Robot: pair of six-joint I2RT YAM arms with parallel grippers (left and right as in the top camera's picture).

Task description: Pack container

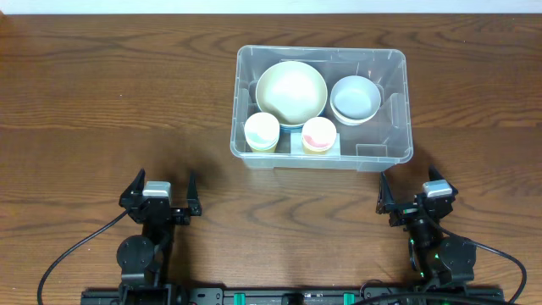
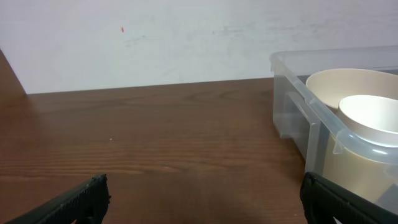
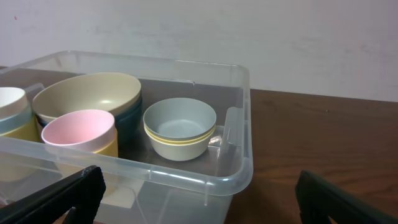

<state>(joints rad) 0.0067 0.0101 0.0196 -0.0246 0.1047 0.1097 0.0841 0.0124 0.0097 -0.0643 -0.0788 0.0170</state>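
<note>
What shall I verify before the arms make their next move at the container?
1. Left pincer open and empty: ok.
2. Right pincer open and empty: ok.
3. Both pincers stand apart from the container, on its near side: ok.
4. Large bowl, small bowl, pale cup and pink cup are all inside the container, upright: ok.
5. Nothing rises above the container's rim: cannot tell from these views.
6. Container sits flat on the table, not tilted: ok.
</note>
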